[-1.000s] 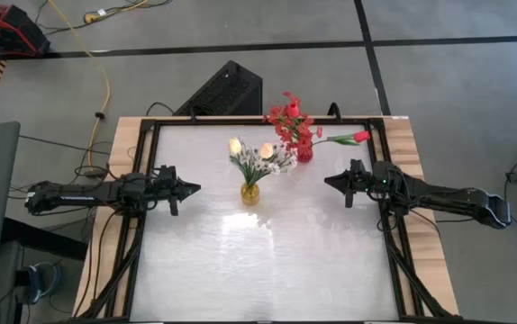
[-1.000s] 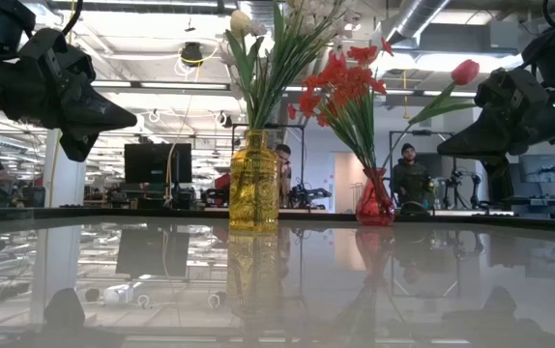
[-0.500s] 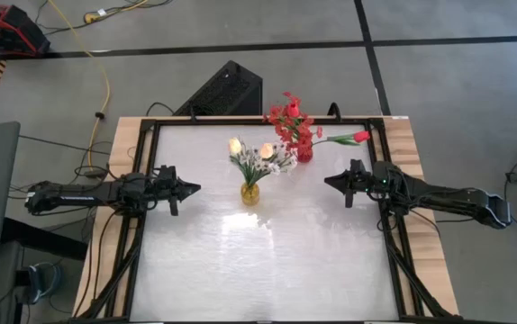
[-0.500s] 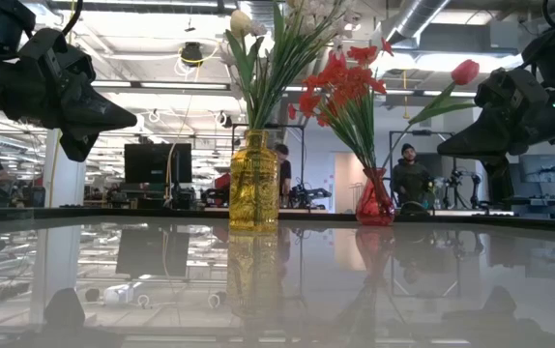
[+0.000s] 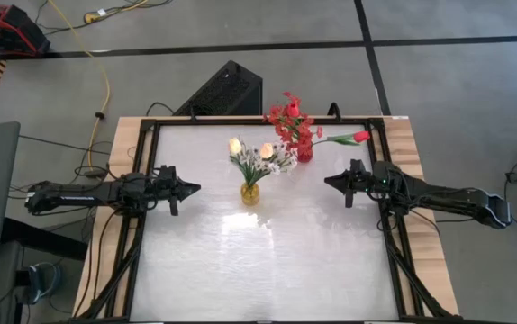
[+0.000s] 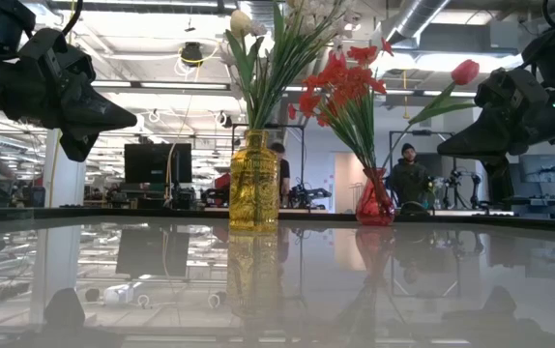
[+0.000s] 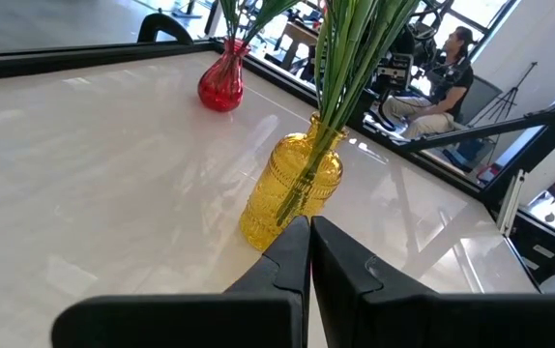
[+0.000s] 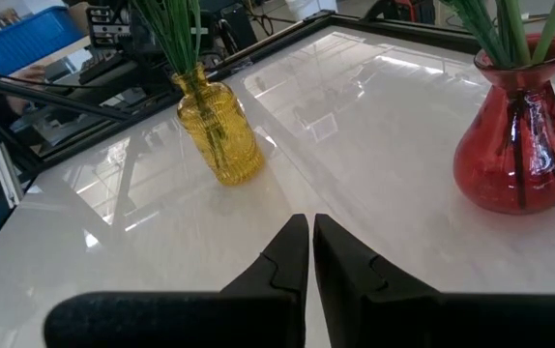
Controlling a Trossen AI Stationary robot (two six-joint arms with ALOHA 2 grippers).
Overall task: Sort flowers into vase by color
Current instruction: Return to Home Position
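The yellow vase (image 5: 250, 193) of white flowers (image 5: 260, 158) is being flanked, well apart, by the closed, empty left gripper (image 5: 194, 188) and right gripper (image 5: 328, 181); red flowers (image 5: 288, 121) are being held nearer the right gripper.

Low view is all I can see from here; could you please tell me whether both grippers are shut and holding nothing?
Observer: Yes for the left. The left wrist view shows the left gripper shut and empty.
Operator: And the right one?
Observer: The right gripper is also shut and empty, pointing between the yellow vase and the red vase.
Operator: Which vase sits farther back?
Observer: From above, the red vase stands nearer the far edge of the table; the yellow vase is closer to the middle.
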